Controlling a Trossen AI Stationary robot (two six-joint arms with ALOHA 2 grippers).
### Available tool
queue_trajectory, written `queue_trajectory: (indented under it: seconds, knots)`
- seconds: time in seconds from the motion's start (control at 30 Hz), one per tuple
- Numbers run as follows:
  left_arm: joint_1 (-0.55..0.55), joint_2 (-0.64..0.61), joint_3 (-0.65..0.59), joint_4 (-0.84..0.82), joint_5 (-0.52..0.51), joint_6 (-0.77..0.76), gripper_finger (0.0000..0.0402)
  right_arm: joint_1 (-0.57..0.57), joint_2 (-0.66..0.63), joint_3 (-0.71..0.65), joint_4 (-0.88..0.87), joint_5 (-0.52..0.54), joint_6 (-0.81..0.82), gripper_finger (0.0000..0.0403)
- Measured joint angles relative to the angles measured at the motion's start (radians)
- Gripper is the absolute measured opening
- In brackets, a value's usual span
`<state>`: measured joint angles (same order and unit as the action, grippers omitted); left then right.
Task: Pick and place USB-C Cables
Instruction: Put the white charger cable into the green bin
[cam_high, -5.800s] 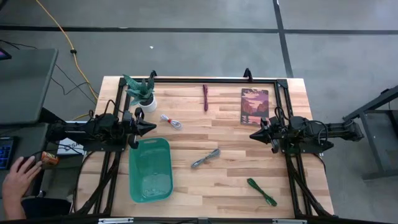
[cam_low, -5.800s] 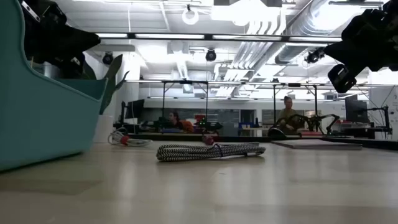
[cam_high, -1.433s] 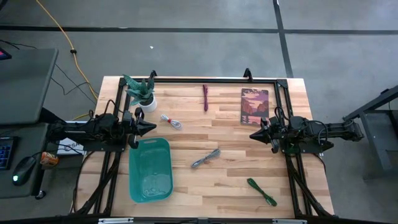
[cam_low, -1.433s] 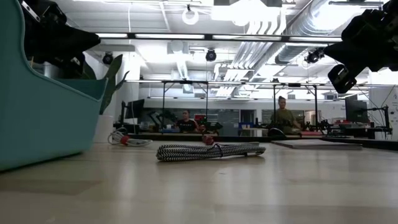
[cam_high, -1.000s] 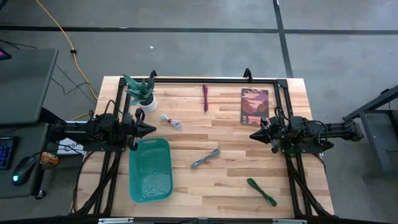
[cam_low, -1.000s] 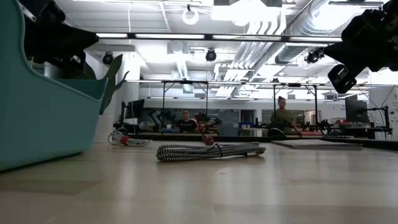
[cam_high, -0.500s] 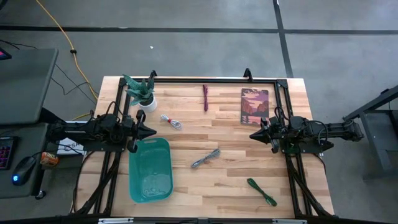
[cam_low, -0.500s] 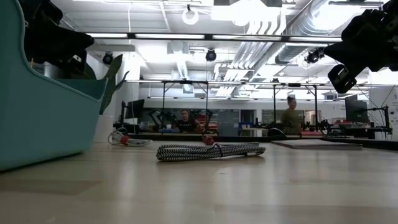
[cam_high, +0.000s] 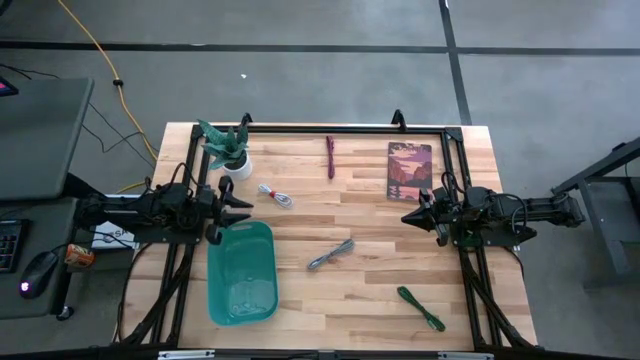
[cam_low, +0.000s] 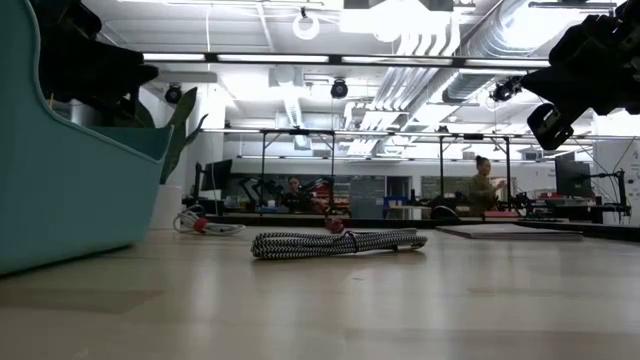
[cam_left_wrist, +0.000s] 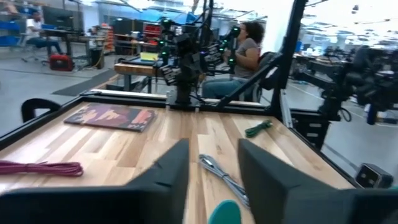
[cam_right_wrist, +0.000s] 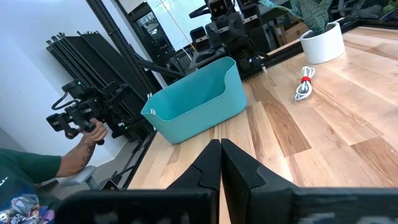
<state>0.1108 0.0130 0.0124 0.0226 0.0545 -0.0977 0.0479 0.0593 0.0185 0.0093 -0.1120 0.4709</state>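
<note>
1. Hovering above the left edge of the wooden surface (cam_high: 370, 290), the left gripper (cam_high: 245, 208) points toward the middle with its two fingers parted by a narrow gap and nothing between them.
2. Just beyond its fingertips, slightly toward the far edge, lies the white and red cable (cam_high: 275, 195), coiled flat on the wood.
3. Directly beside that gripper on the near side sits a teal bin (cam_high: 242, 272), its short rim close under the fingers.
4. On the gripper's other side, toward the far left corner, stands a small potted plant (cam_high: 228, 150) in a white pot.
5. Across the surface, the right gripper (cam_high: 408, 217) waits at the right edge, fingers pressed together and holding nothing, facing the left one.
6. Between the two grippers, somewhat nearer the front, rests the grey cable (cam_high: 331, 254), a braided bundle lying at a slant.
7. The dark maroon cable (cam_high: 330, 157) lies straight near the far edge, roughly midway between the arms.
8. The green cable (cam_high: 421, 308) lies close to the front right corner, in front of the right gripper.
9. A book (cam_high: 409, 170) with a reddish landscape cover lies flat just behind the right gripper.
10. From the right wrist, a person's hand (cam_right_wrist: 93, 134) shows off the surface, gripping a dark handheld device.
11. From table height, two people show far off in the room behind.
</note>
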Motion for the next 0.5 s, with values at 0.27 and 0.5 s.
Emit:
queue_trajectory:
  seconds: [0.27, 0.5]
  knots:
    - [0.000, 0.000, 0.000, -0.004, -0.014, -0.014, 0.0236, 0.000, 0.000, 0.000, 0.000, 0.000, 0.000, 0.0000]
    - [0.000, 0.001, 0.004, 0.058, -0.073, -0.052, 0.0248, 0.000, 0.000, 0.000, 0.000, 0.000, 0.000, 0.0000]
